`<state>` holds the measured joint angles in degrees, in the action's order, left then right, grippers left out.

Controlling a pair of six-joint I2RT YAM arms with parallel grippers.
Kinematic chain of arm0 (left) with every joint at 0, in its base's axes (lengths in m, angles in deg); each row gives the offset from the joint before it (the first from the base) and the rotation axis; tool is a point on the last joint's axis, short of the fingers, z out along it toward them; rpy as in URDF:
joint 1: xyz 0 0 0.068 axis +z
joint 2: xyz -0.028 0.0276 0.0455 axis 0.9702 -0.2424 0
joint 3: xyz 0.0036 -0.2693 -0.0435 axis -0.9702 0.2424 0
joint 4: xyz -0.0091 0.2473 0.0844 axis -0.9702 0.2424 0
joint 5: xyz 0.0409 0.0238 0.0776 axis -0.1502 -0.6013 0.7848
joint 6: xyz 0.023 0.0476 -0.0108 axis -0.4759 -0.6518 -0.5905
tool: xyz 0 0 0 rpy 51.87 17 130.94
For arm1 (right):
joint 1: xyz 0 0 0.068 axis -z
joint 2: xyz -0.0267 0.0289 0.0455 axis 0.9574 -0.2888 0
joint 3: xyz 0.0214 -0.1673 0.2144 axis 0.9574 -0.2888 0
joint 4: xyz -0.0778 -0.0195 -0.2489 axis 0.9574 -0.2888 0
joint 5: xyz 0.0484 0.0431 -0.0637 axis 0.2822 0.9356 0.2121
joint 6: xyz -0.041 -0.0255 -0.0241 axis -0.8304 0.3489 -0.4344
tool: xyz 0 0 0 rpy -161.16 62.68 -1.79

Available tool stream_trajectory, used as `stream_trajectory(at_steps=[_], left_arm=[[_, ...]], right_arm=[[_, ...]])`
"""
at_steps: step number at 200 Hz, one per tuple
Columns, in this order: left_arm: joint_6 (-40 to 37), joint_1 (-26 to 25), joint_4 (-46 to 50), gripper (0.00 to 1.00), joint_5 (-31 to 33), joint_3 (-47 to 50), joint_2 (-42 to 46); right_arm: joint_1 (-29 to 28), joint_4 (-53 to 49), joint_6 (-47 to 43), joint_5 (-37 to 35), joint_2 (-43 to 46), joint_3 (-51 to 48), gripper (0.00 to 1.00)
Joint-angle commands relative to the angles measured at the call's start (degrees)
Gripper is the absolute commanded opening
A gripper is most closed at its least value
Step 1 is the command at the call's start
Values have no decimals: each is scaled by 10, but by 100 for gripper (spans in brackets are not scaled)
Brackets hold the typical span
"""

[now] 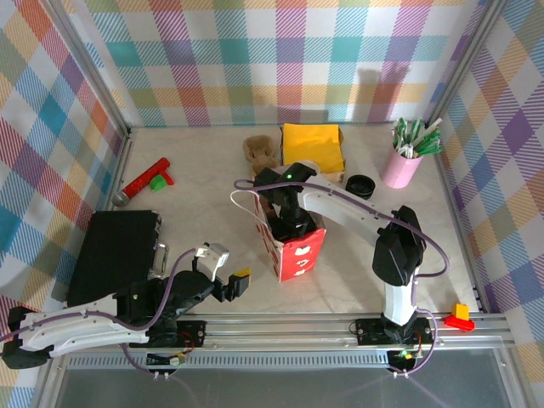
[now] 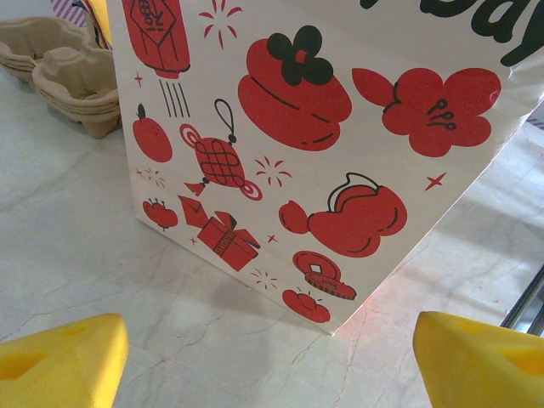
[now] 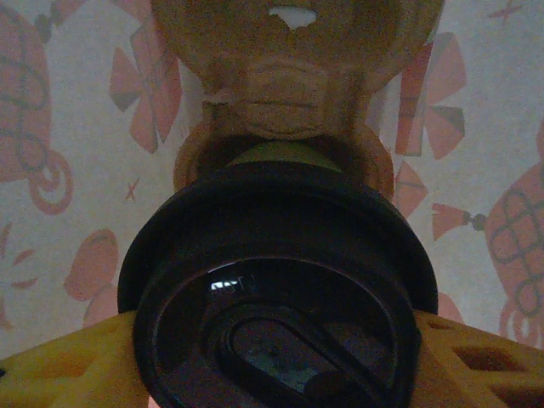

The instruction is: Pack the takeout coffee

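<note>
The takeout coffee [image 3: 276, 280] shows its round black lid from above, with a sliver of green cup beyond it. My right gripper [image 3: 276, 357] is shut on it, a yellow finger [image 3: 68, 365] pressed at each side of the lid. It hangs inside the white paper bag with red prints [image 1: 297, 246], over a brown pulp carrier [image 3: 289, 76] at the bag's bottom. In the top view my right gripper [image 1: 293, 223] reaches down into the bag's mouth. My left gripper [image 1: 228, 265] stands open and well above the table, left of the bag [image 2: 323, 127], with nothing between its fingers [image 2: 59, 357].
A black case [image 1: 115, 251] lies at the left, a red and green tool [image 1: 144, 181] behind it. At the back are stacked pulp carriers [image 1: 259, 151], a yellow cloth [image 1: 313, 146], a loose black lid [image 1: 360, 185] and a pink cup of sticks [image 1: 403, 161].
</note>
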<state>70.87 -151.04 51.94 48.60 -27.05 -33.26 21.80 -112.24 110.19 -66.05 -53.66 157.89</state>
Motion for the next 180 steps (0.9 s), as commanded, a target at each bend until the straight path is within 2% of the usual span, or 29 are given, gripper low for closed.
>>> stream_trajectory(at_steps=[1,180], left_arm=[[3,6,-2,87,3,5,4],[6,5,-2,87,2,6,-2]], right_arm=[[-2,2,-10,1,-8,-9,44],[11,65,-14,13,-21,-80,43]])
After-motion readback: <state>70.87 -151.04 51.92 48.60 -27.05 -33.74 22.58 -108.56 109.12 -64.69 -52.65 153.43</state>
